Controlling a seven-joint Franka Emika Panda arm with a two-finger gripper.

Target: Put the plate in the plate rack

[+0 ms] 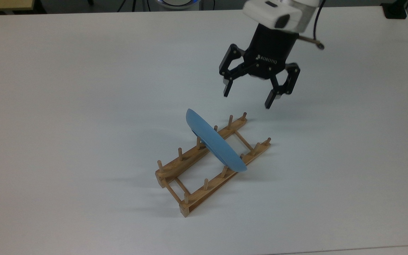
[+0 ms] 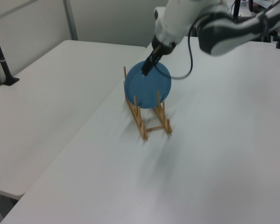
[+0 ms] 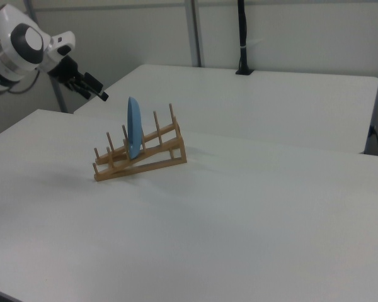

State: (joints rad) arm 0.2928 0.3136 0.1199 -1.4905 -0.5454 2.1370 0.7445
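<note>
The light-blue plate (image 1: 214, 142) stands on edge in the wooden plate rack (image 1: 193, 177), held between pegs near the rack's middle. The left view shows the plate's round face (image 2: 147, 85) above the rack (image 2: 147, 121); the right view shows the plate (image 3: 134, 126) edge-on, leaning slightly in the rack (image 3: 142, 153). My gripper (image 1: 248, 95) hangs open and empty in the air, up and to the top view's right of the plate. In the left view the gripper (image 2: 148, 66) overlaps the plate's top edge. It is at the right view's far left (image 3: 96, 90), apart from the plate.
The rack sits on a wide white table (image 1: 83, 88). A second white table (image 3: 252, 94) adjoins it, with a black pole (image 3: 242, 38) standing on it. A black cable (image 2: 190, 56) hangs from the arm. A dark block (image 1: 395, 10) lies at the table's far corner.
</note>
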